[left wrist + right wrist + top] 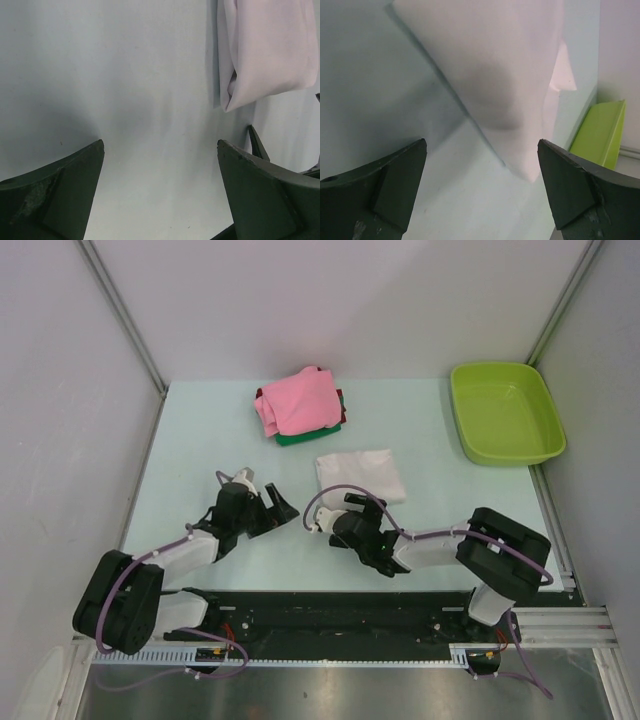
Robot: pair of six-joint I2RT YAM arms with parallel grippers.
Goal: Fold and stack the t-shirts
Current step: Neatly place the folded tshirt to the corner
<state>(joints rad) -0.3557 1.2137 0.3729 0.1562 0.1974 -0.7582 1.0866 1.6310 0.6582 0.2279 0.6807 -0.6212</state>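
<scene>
A folded white t-shirt (360,475) lies flat in the middle of the pale table. Behind it is a pile with a pink t-shirt (300,400) on top, a dark red one (340,400) and a green one (296,439) showing at its edges. My left gripper (279,504) is open and empty, low over the table to the left of the white shirt (265,50), fingers (65,185) apart. My right gripper (330,511) is open and empty just in front of the white shirt's near corner (505,65), with one finger (580,185) on each side.
A lime-green plastic tub (505,412) stands at the back right and shows at the right edge of the right wrist view (600,132). Grey walls enclose the table on three sides. A black rail (340,615) runs along the near edge.
</scene>
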